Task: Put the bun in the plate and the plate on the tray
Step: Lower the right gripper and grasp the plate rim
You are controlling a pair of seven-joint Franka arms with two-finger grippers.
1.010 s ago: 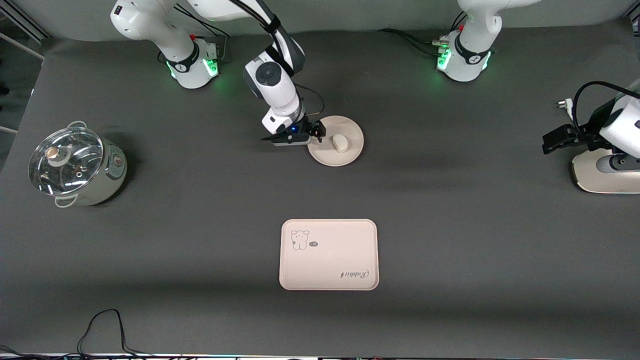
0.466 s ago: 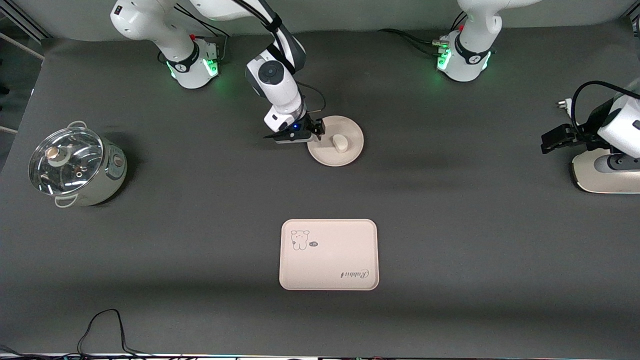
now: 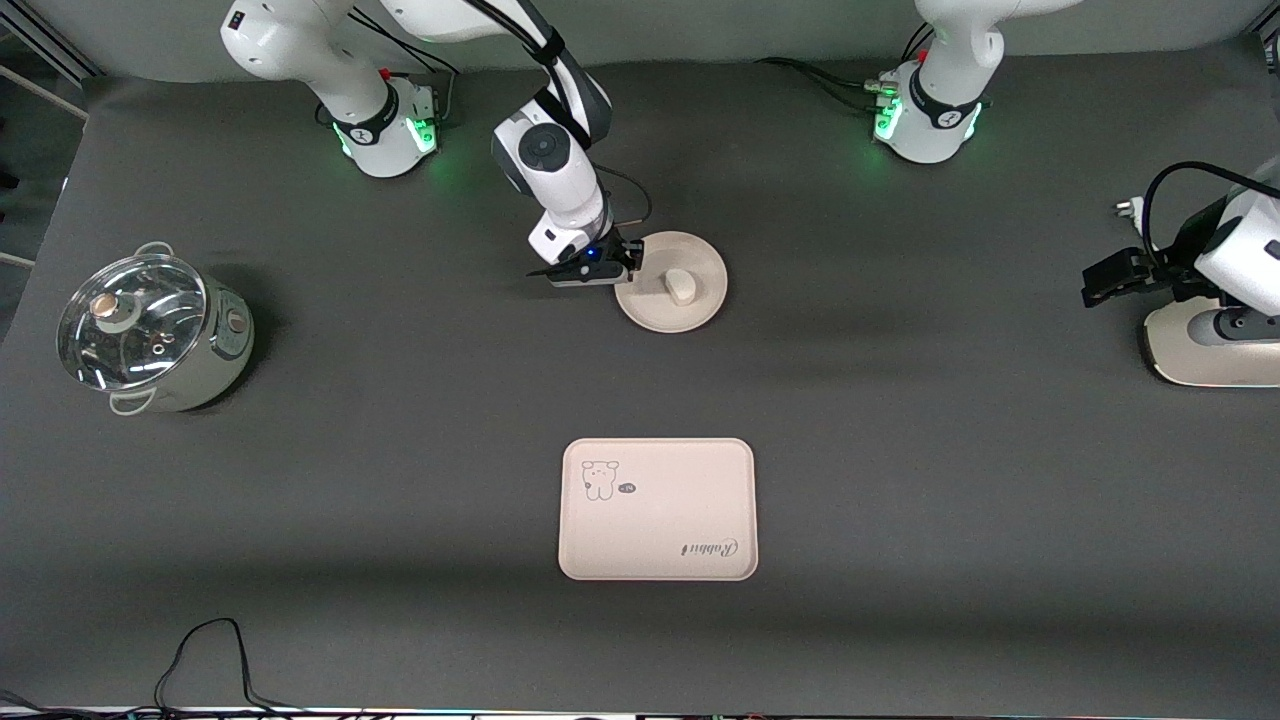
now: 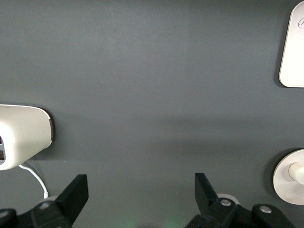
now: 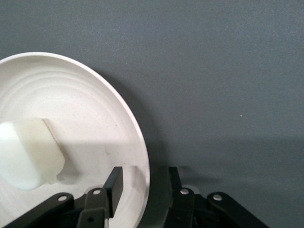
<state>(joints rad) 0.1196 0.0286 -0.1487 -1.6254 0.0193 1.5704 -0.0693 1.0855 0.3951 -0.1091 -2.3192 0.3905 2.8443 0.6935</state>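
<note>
Plate [image 3: 672, 282], stiff, likely light and slippery, mid-table toward the robots' edge, bun [image 3: 681, 286] loose on it. Right gripper [image 5: 142, 183] straddled the rim, fingers unclosed, not yet a hold. Left gripper [image 4: 141, 192] waited, spread, by its end.

The bun [image 3: 681, 287] sat on the plate [image 3: 700, 305], and the plate lay on the table [image 3: 900, 450] farther from the front camera than the tray [image 3: 657, 509], well apart from it. The right gripper [image 3: 632, 262] straddled the plate's rim at the edge toward the right arm's end, one finger [image 5: 114, 185] inside the rim, one outside. A lidded pot [image 3: 150, 331] stood at the right arm's end. The left gripper [image 3: 1100, 285] hung over the left arm's end, waiting beside an appliance [image 3: 1200, 350].
</note>
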